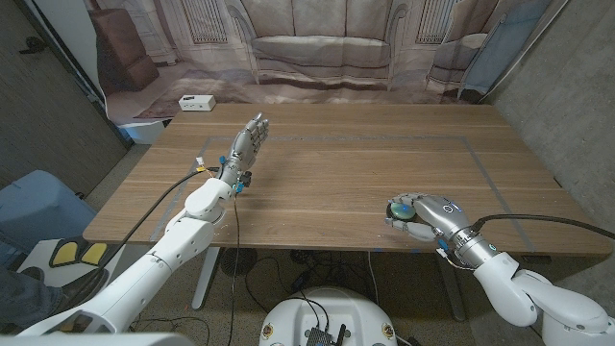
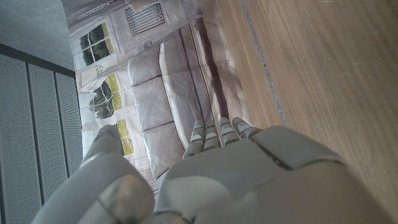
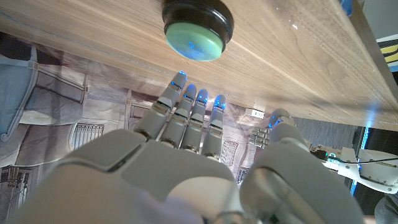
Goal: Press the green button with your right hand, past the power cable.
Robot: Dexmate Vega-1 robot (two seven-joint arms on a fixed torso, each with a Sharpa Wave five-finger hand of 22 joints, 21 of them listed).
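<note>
The green button (image 1: pixel 404 209), a round green cap on a black base, sits near the table's front edge on the right. My right hand (image 1: pixel 430 215) hovers right beside it, fingers stretched toward it and partly covering it. In the right wrist view the green button (image 3: pixel 194 37) lies just beyond the fingertips (image 3: pixel 186 87); whether they touch it I cannot tell. My left hand (image 1: pixel 246 147) stands over the table's left part with its fingers straight and apart, holding nothing. The left hand (image 2: pixel 249 180) faces the backdrop in its own wrist view.
A small white box (image 1: pixel 196 102) lies on the table's far left corner. A printed sofa backdrop (image 1: pixel 322 43) hangs behind the wooden table (image 1: pixel 336 173). Thin tape lines (image 1: pixel 483 159) mark the table's right part. A blue seat (image 1: pixel 34 207) stands at the left.
</note>
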